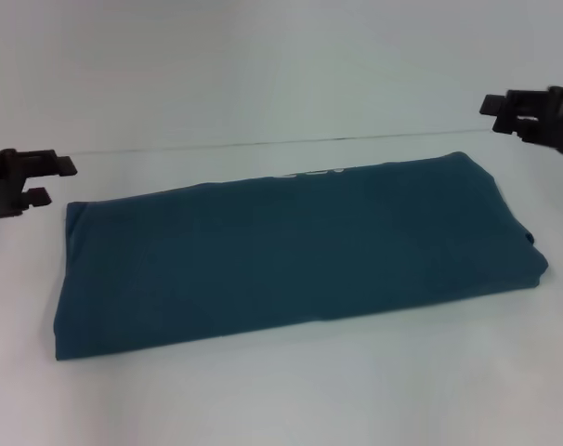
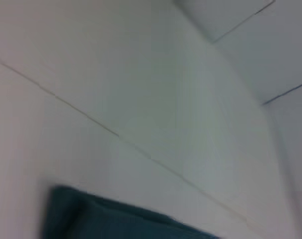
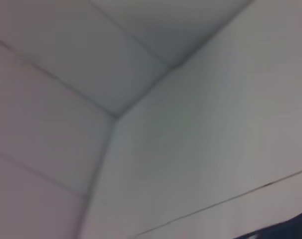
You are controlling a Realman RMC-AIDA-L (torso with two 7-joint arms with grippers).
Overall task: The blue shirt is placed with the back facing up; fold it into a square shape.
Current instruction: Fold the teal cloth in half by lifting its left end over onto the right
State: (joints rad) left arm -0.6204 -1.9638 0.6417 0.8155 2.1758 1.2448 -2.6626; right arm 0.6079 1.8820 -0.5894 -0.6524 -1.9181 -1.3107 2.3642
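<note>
White table (image 1: pixel 281 390) fills almost all of the head view, with a thin seam line running across it behind the cloth. On this table lies the blue shirt (image 1: pixel 291 251), folded into a long flat band that goes from the near left to the far right. A small bit of white lettering shows at its far edge, near the middle. The left gripper (image 1: pixel 51 181) stands at the left border, just beside the shirt's left end but not touching it, and its two black fingers are apart with nothing between them. The right gripper (image 1: pixel 504 114) is at the upper right, beyond the shirt's far right corner, also apart from the cloth; its fingers are spread and hold nothing.

From the left wrist view I see mostly pale table with thin seams, and one corner of the blue shirt (image 2: pixel 116 221) at the picture's edge.

From the right wrist view I see pale surfaces and seams, and only a tiny dark blue piece of the shirt (image 3: pixel 290 226) in one corner.
</note>
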